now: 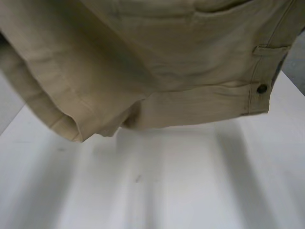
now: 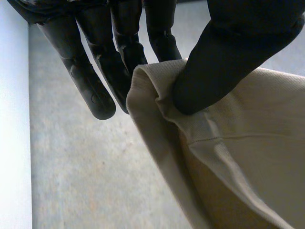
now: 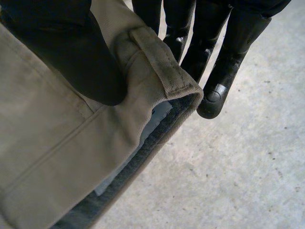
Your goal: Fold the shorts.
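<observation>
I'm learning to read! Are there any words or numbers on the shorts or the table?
No text can be read.
The beige shorts show no words or numbers.
Their dark button is too small to tell any marking.
The white table bears no writing.

Nothing can be read on the shorts [image 1: 143, 57]: no label, brand, number or sign shows on the cloth. The dark button [image 1: 261, 88] at their waistband is too small to show any lettering, and the table [image 1: 190, 186] below the shorts bears no legible mark.
</observation>
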